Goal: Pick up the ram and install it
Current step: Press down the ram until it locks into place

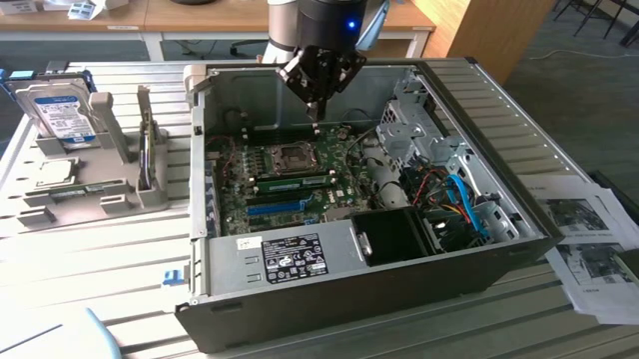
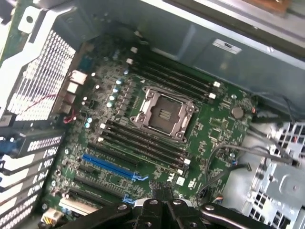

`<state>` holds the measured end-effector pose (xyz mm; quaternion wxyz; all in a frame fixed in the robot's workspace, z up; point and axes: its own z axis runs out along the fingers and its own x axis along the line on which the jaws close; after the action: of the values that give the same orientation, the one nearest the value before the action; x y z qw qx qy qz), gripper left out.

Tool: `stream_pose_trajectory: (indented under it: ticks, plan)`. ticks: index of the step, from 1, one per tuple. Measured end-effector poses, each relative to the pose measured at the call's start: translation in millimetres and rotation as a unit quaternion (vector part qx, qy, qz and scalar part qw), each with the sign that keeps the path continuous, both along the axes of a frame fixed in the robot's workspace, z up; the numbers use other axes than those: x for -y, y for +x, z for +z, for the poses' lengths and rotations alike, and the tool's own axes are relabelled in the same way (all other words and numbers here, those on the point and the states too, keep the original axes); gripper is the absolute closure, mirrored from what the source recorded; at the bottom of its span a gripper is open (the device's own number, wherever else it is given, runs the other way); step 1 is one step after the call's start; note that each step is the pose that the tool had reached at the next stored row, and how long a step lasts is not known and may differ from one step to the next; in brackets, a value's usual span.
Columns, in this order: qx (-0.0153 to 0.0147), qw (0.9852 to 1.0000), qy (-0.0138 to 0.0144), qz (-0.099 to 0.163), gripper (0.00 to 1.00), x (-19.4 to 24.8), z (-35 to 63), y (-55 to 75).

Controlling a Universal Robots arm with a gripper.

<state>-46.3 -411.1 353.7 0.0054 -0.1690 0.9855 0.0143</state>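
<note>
Jaws stand closed on nothing that I can see; my gripper (image 1: 314, 112) hangs inside the open computer case (image 1: 519, 194), above the motherboard (image 1: 299, 176) near its empty processor socket (image 2: 164, 114). Ram (image 1: 75, 192) lies in the grey holder (image 1: 120, 196) on the tabletop (image 1: 100, 254), well apart at the exterior view's left, beside a hard drive (image 1: 58, 112).

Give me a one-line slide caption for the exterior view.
Shut gripper poised over the motherboard inside the open computer case, with a hard drive parked in the rack at the exterior view's left.
</note>
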Motion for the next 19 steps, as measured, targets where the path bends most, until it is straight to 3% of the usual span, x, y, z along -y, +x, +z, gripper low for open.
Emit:
stream_pose_trajectory:
  ticks: [5, 10, 15, 19]
  plan:
    - [0.001, 0.9991, -0.0007, -0.042, 0.91, 0.0, 0.0, 0.0]
    - [0.0018, 0.9964, -0.0015, -0.084, 0.91, 0.0, 0.0, 0.0]
    - [0.0025, 0.9919, -0.0023, -0.127, 0.91, 0.0, -0.1, 0.0]
    - [0.0029, 0.987, -0.0031, -0.161, 0.91, 0.0, -0.1, 0.0]
